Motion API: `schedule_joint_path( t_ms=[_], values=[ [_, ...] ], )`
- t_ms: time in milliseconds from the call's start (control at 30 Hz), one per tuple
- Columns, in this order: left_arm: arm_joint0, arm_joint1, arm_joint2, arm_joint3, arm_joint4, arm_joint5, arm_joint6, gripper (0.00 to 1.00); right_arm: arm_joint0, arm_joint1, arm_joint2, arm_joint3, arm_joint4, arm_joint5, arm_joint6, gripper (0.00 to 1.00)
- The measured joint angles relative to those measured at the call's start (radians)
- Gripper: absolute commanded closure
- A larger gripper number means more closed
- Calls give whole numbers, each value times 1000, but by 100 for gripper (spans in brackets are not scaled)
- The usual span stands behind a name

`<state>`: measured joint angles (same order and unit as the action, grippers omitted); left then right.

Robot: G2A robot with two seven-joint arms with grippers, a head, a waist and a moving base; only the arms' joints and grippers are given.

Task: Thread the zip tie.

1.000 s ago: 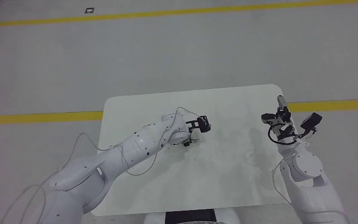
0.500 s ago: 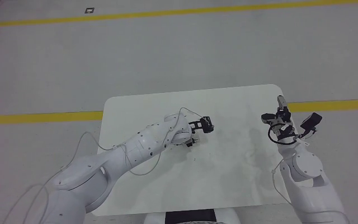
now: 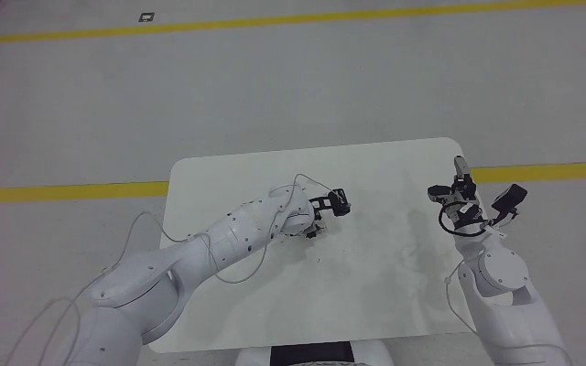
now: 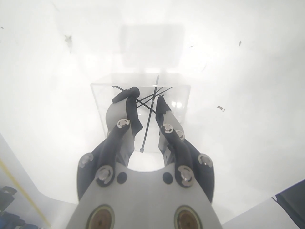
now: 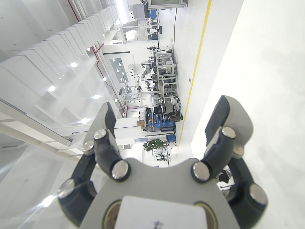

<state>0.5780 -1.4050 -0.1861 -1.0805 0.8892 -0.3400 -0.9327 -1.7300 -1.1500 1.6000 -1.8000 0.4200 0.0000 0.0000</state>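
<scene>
- Several loose zip ties [image 4: 144, 100] lie crossed inside a clear box [image 4: 98, 106] on the white table [image 3: 385, 274]. None is looped or threaded as far as I can see.
- One zip tie [image 4: 147, 123] lies lengthwise in the box, its head end toward the wrist and its tail pointing at the far wall. It looks like the pick candidate.
- The left gripper [image 4: 147, 96] is down in the box with its fingers on either side of that tie. The gap is narrow but not closed. The tie sits nearer one pad, and I see no clamp on it.
- In the top view the left gripper [image 3: 331, 203] is near the table's middle.
- The right gripper [image 5: 165, 104] is spread wide and holds nothing. It is raised at the table's right edge, well apart from the box, and points out toward the room.
- Progress, my read: very early, since no tie is out of the box.
- Left to do:
  - close on the tie and lift it clear of the others
  - hand one end to the right gripper
  - feed the tail through the head
- Risk, my read: the crossed ties may come up with the picked one.
</scene>
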Motion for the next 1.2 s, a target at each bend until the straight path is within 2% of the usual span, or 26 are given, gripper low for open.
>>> schedule_joint_path(
  t_ms=[33, 67, 233, 400, 533, 633, 767, 867, 1067, 1200],
  values=[
    [-1, -1, 3, 3, -3, 0, 1, 97, 0, 0, 0, 0, 0, 0, 0, 0],
    [-3, -2, 6, 6, -6, 0, 3, 100, 0, 0, 0, 0, 0, 0, 0, 0],
    [-10, -7, 16, 24, -21, 0, 7, 100, 0, 0, 0, 0, 0, 0, 0, 0],
    [-15, -7, 16, 23, -23, 0, 6, 100, 0, 0, 0, 0, 0, 0, 0, 0],
    [-18, 1, 6, 5, -21, 0, 2, 100, 0, 0, 0, 0, 0, 0, 0, 0],
    [-14, 15, -10, -32, -19, 7, -5, 100, 0, 0, 0, 0, 0, 0, 0, 0],
    [1, 44, -39, -101, -13, 26, -23, 100, 0, 0, 0, 0, 0, 0, 0, 0],
    [18, 75, -66, -163, -4, 41, -42, 100, 0, 0, 0, 0, 0, 0, 0, 0],
    [70, 145, -130, -305, 41, 81, -85, 100, 0, 0, 0, 0, 0, 0, 0, 0],
    [118, 198, -189, -414, 78, 104, -113, 100, 0, 0, 0, 0, 0, 0, 0, 0]
  ],
)
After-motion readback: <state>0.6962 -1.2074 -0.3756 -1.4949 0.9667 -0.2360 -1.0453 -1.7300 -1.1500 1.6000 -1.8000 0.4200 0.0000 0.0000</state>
